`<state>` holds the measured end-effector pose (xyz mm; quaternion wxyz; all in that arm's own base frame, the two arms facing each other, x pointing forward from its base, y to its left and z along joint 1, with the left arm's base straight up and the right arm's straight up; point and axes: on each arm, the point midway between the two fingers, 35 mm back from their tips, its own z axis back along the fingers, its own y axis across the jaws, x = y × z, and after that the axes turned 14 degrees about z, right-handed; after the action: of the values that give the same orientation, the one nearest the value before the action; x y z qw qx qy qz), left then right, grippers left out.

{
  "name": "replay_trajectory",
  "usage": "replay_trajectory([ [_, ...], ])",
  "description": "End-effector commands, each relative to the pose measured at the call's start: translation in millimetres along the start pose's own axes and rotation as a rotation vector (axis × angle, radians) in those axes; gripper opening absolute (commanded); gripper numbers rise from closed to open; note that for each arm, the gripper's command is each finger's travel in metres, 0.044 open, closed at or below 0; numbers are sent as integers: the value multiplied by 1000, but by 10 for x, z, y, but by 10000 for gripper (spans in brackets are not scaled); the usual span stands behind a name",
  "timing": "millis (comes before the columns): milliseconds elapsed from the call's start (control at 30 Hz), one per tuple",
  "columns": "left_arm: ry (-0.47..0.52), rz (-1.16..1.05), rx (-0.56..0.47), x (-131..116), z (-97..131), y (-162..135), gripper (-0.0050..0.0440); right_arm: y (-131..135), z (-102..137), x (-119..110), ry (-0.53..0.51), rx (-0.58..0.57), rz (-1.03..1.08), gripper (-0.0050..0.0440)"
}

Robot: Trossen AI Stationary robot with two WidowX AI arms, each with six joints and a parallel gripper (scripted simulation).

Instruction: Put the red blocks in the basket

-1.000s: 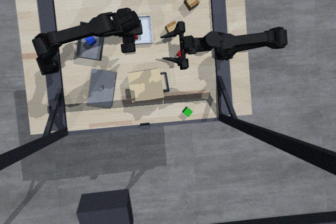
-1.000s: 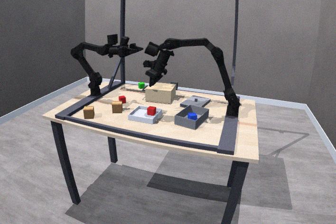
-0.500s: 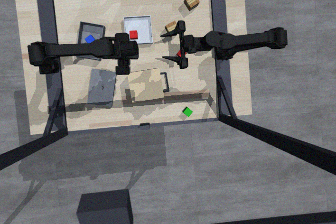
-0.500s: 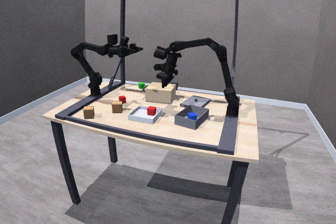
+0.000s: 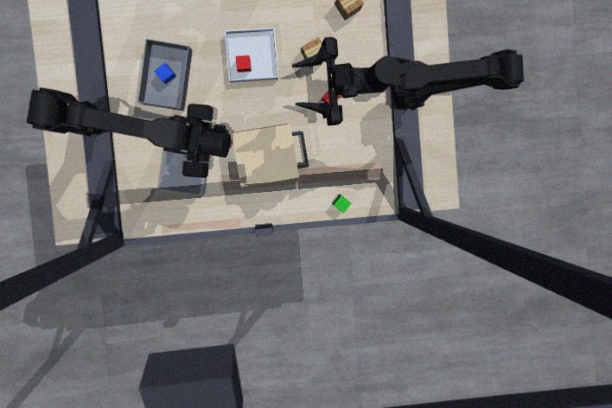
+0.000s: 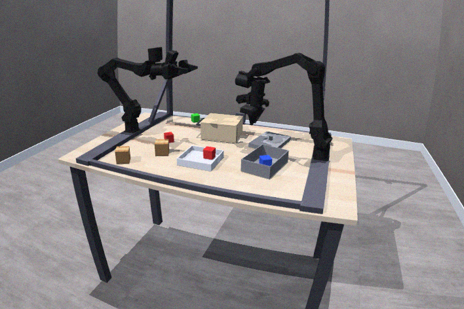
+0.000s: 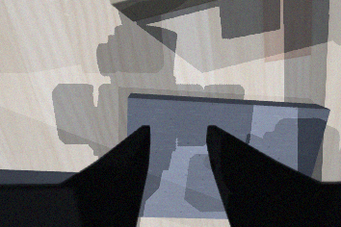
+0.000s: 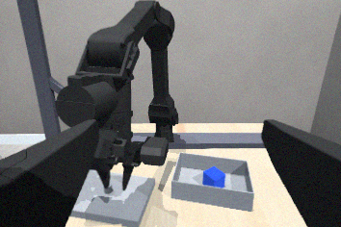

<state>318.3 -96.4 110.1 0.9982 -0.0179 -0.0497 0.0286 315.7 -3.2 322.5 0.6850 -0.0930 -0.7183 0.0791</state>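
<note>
My left gripper [image 6: 253, 121] [image 7: 178, 133] [image 8: 116, 188] is partly open and empty, pointing down above the grey lid [image 5: 180, 181] [image 6: 279, 139] [image 8: 127, 208]. The lid lies on the table beside the open metal box [image 6: 255, 169] [image 8: 212, 198]. A blue block [image 5: 165, 73] [image 6: 265, 160] [image 8: 214, 177] lies in the box. A red block [image 5: 243, 63] [image 6: 209, 152] lies in the white basket [image 5: 253, 79] [image 6: 193, 163]. Another red block [image 6: 168, 137] lies on the table below my right gripper [image 5: 295, 85], which is wide open, high and empty. The cabinet [image 5: 267, 158] [image 6: 221, 129] shows no drawer gap.
Two brown wooden cubes, one [image 5: 349, 2] [image 6: 122, 154] near the corner and one [image 5: 311, 48] [image 6: 161, 148] nearer the basket, stand on the table. A green block [image 5: 341, 203] [image 6: 195, 117] lies beyond the cabinet handle [image 5: 303, 149]. Dark frame beams edge the work area.
</note>
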Motion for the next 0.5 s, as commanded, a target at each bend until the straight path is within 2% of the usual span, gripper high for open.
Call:
replay_trajectory([
  [0, 8, -26, -1, -412, 2, -264, 150, -38, 19, 183, -47, -9, 8, 400],
  [33, 19, -32, 3, -503, -21, -295, 150, -38, 19, 183, -47, -9, 8, 400],
  [100, 19, -32, 3, -503, -21, -295, 150, -38, 19, 183, -47, -9, 8, 400],
  [233, 51, -53, 18, -779, -87, -381, 150, -38, 19, 183, -47, -9, 8, 400],
  [333, 54, -59, 18, -816, -84, -407, 150, -38, 19, 183, -47, -9, 8, 400],
  [433, 35, -48, 9, -673, -29, -396, 150, -38, 19, 183, -47, -9, 8, 400],
  [467, 55, -50, 11, -703, -67, -395, 150, -38, 19, 183, -47, -9, 8, 400],
])
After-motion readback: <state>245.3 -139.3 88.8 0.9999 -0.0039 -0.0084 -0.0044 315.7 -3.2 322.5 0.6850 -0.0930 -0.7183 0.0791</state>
